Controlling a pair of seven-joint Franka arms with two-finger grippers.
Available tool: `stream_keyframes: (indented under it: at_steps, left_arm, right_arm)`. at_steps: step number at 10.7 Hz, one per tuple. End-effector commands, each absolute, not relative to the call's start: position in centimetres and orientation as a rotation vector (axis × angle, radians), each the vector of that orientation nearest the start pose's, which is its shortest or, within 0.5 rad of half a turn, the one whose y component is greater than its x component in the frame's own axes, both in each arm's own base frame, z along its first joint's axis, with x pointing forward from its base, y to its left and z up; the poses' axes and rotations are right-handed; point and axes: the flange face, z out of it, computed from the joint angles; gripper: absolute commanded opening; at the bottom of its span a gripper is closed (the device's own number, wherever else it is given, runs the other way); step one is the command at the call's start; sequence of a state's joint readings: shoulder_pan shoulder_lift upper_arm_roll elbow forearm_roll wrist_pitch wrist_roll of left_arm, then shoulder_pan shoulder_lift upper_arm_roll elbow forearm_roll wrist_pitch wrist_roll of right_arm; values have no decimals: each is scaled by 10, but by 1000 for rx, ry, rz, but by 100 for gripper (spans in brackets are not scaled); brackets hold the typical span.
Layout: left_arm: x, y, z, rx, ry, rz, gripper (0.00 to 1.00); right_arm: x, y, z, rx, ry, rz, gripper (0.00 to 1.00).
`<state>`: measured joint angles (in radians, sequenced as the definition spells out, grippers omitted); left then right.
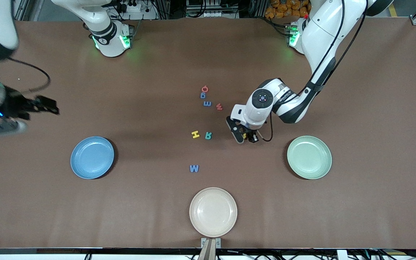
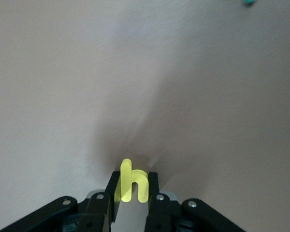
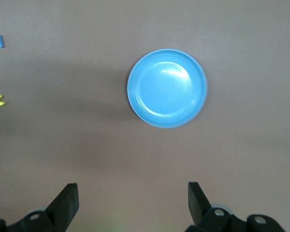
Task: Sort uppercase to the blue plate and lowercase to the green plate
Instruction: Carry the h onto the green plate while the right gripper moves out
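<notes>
cream plate [image 1: 213,212], left tool [image 1: 245,136] gripping yellow h [image 2: 132,187]

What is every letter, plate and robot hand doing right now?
left gripper: shut on yellow h, over bare table beside teal R
yellow h: pinched upright between the jaws
right gripper: open, holding nothing, high over bare table beside blue plate
blue plate: empty
green plate: empty
cream plate: empty
yellow H, teal R, blue W, red G: flat on table, unsorted

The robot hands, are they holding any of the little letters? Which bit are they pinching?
The left gripper is shut on the yellow h, pinching the lower part of its two legs. The right gripper is open and holds nothing.
</notes>
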<state>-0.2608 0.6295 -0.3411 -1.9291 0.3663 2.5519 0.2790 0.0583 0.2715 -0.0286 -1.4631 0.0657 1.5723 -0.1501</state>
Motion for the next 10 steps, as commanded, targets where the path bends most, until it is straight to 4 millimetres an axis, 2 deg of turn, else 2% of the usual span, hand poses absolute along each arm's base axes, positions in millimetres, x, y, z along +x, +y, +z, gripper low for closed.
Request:
stream_keyframes:
  at_steps: [1, 2, 3, 4, 5, 6, 7, 8, 9, 10]
  left_arm:
    - [557, -293, 215, -2671, 1513, -125, 0]
    - [570, -271, 235, -2685, 1445, -129, 0]
    - [585, -240, 252, -2726, 1347, -146, 0]
    - [601, -205, 262, -2773, 1274, -162, 0]
    - [610, -180, 264, -2804, 1253, -163, 0]
    - [617, -159, 261, -2828, 1231, -157, 0]
    - [621, -135, 253, -2847, 1188, -134, 0]
    - [623, -120, 237, -2857, 1161, -96, 0]
    - [625, -113, 228, -2867, 1144, -80, 27]
    - [628, -112, 223, -2870, 1143, -77, 41]
  right_arm:
    - [655, 54, 474, -2984, -283, 188, 100]
    - [668, 81, 448, -2986, -317, 145, 100]
    - [676, 107, 433, -2995, -347, 88, 100]
    - [680, 120, 415, -3005, -303, 93, 100]
    - [681, 135, 394, -3014, -236, 135, 100]
    - [683, 164, 375, -3022, -219, 104, 100]
    - [685, 193, 363, -3026, -228, 37, 100]
    - [680, 222, 351, -3031, -219, 26, 100]
    - [674, 243, 340, -3036, -199, 47, 100]
    - [665, 269, 327, -3039, -235, 64, 100]
